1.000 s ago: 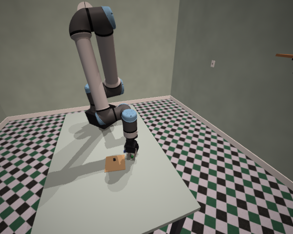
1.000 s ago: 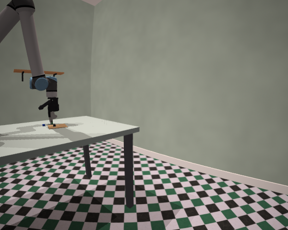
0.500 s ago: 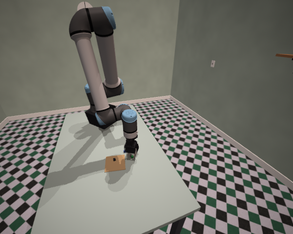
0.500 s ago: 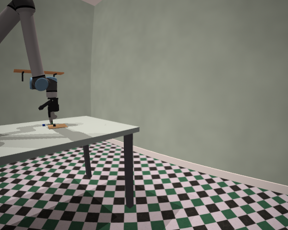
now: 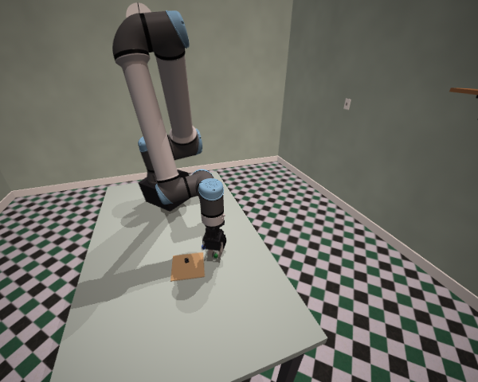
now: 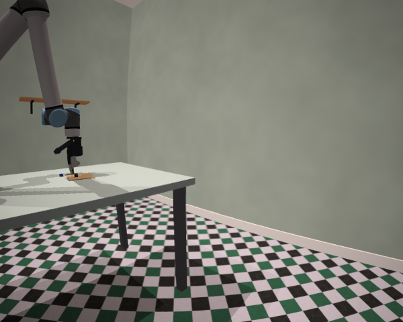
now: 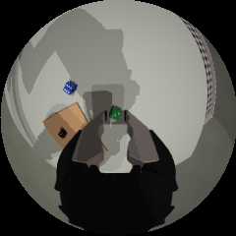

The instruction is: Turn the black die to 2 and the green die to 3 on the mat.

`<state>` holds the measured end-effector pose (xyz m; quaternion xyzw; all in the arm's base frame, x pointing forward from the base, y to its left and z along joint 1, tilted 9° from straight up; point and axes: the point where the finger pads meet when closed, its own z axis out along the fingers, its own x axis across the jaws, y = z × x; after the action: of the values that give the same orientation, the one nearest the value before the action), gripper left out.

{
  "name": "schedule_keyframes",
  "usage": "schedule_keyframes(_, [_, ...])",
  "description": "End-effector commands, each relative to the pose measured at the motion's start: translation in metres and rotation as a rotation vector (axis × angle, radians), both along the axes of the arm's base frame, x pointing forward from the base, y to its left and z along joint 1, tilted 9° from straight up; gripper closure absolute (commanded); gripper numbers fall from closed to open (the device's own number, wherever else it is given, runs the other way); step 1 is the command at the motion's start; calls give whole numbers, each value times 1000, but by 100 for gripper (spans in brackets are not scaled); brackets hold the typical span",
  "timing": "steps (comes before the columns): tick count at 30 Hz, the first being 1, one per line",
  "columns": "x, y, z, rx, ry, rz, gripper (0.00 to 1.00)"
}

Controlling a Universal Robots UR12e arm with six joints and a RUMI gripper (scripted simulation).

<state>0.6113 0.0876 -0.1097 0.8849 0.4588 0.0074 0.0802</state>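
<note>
The green die is between the tips of my gripper, off the mat. In the wrist view a gap shows on each side of it, so the gripper is partly open and not clamped on it. The black die sits on the orange mat. The blue die lies on the table off the mat. The top numbers are too small to read surely.
The pale table carries the mat, which lies close beside the fingers. The blue die is on the arm-base side of the mat. A wall shelf is far from the arm's tool.
</note>
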Motion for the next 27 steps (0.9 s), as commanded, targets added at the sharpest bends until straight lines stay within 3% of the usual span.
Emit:
schedule_keyframes(1, [1, 0, 1, 0, -1, 0, 82])
schedule_keyframes(8, [1, 0, 1, 0, -1, 0, 82])
schedule_keyframes(9, [1, 0, 1, 0, -1, 0, 100])
schedule_keyframes(27, [1, 0, 1, 0, -1, 0, 100])
